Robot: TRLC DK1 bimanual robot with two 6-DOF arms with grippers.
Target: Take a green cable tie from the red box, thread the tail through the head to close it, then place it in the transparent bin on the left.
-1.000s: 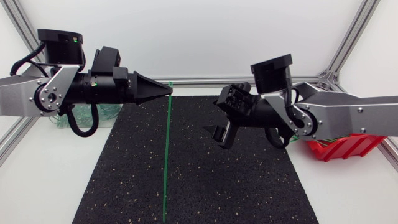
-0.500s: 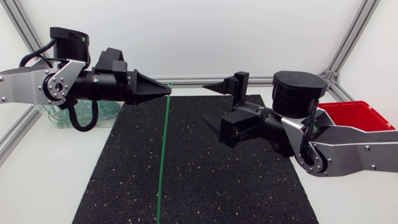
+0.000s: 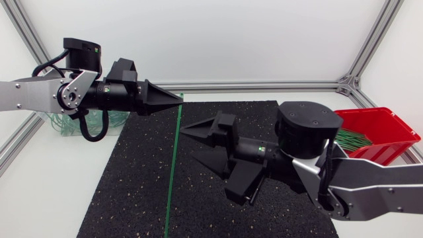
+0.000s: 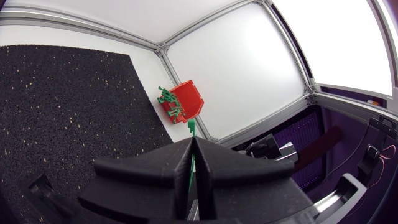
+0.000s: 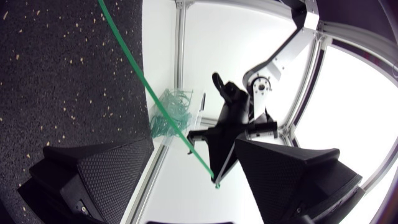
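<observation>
Underlying green tie [image 3: 173,165] — black speckled mat [image 3: 132,198].

One left claw [image 3: 175,98]; one right claw [image 3: 208,162]; one red box [image 3: 396,129]; one transparent bin [image 3: 66,127]; one mat [image 3: 132,185]; one held green cable tie [image 3: 172,172].

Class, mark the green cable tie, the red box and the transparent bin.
green cable tie [image 3: 173,165]: head view, mid-strap.
red box [image 3: 377,122]: head view, inner wall.
transparent bin [image 3: 63,125]: head view, front wall.

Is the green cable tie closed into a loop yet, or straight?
Straight, not looped: the green cable tie runs as one line from the shut left gripper.
</observation>
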